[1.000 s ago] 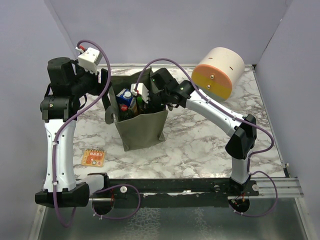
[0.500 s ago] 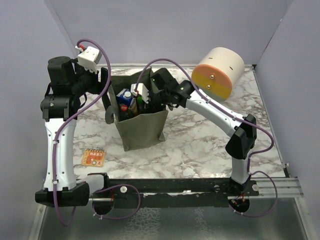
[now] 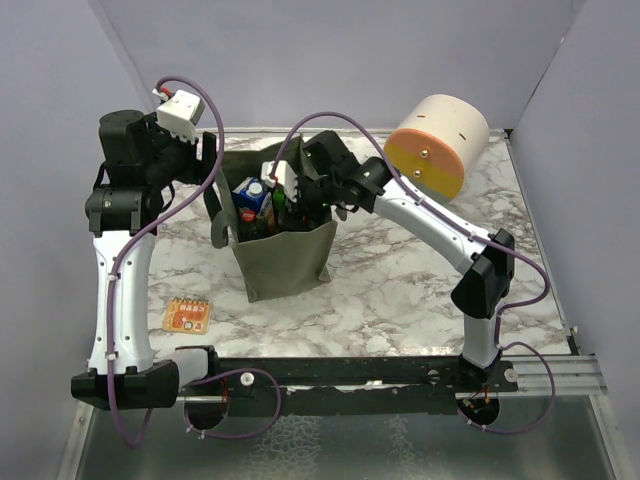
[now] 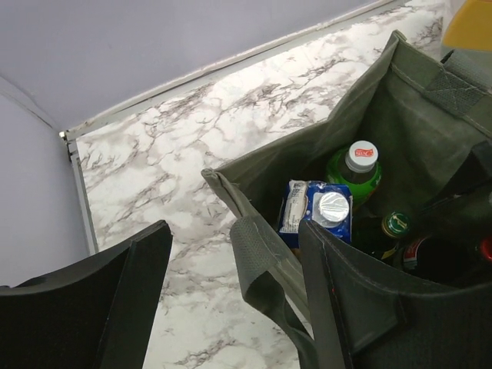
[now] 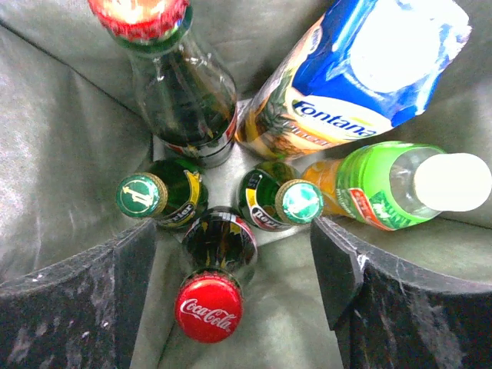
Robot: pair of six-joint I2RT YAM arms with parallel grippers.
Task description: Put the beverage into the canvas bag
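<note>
The right hand (image 5: pixel 231 231), open wide and empty inside the bag (image 3: pixel 285 262), should rise straight up so its fingers (image 5: pixel 69 307) clear the cola bottle (image 5: pixel 209 307) standing between them.

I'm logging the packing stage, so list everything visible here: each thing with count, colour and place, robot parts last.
canvas bag: one, olive-green, table centre.
carton: one, blue, in bag.
green bottle: one, white-capped, in bag.
green-capped bottles: two, dark, in bag.
red-capped bottles: two, dark, in bag.
cylinder: one, cream-and-orange, far right.
flat packet: one, orange, near left.
table: one, white marble.
left gripper: one, black, open at bag rim.
right gripper: one, black, open over the bottles.
</note>
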